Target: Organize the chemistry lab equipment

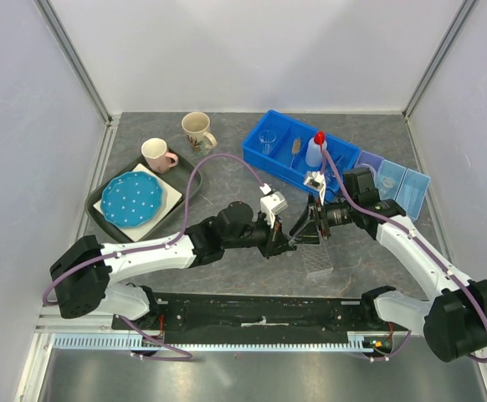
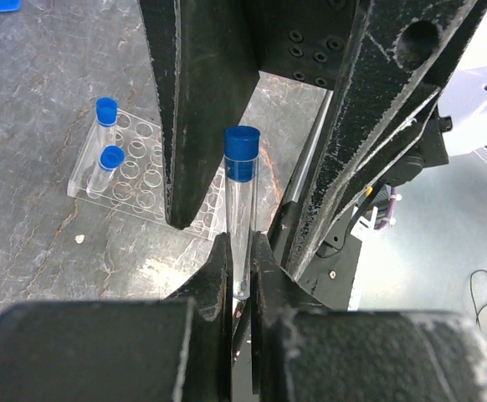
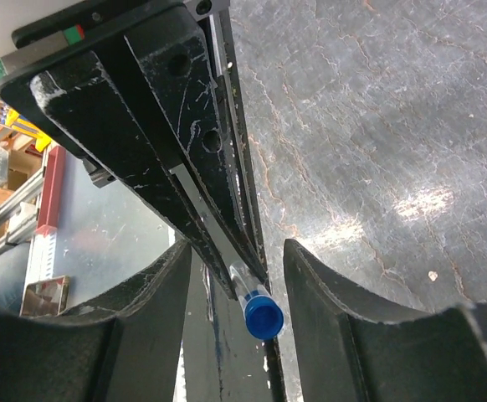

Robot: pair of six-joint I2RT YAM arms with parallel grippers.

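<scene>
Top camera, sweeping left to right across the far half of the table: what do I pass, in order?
You pass: blue dotted plate → pink mug → beige mug → small clear beaker → thin brush → white squeeze bottle with red nozzle.

Close view between the two dark fingers of the right gripper [image 3: 238,244], which stand apart. Between them, touching neither, a blue-capped tube [image 3: 258,308] points its cap at the camera, pinched in the left gripper [image 3: 243,266] slanting in from the far left. Grey veined table [image 3: 377,126] fills the right.
</scene>
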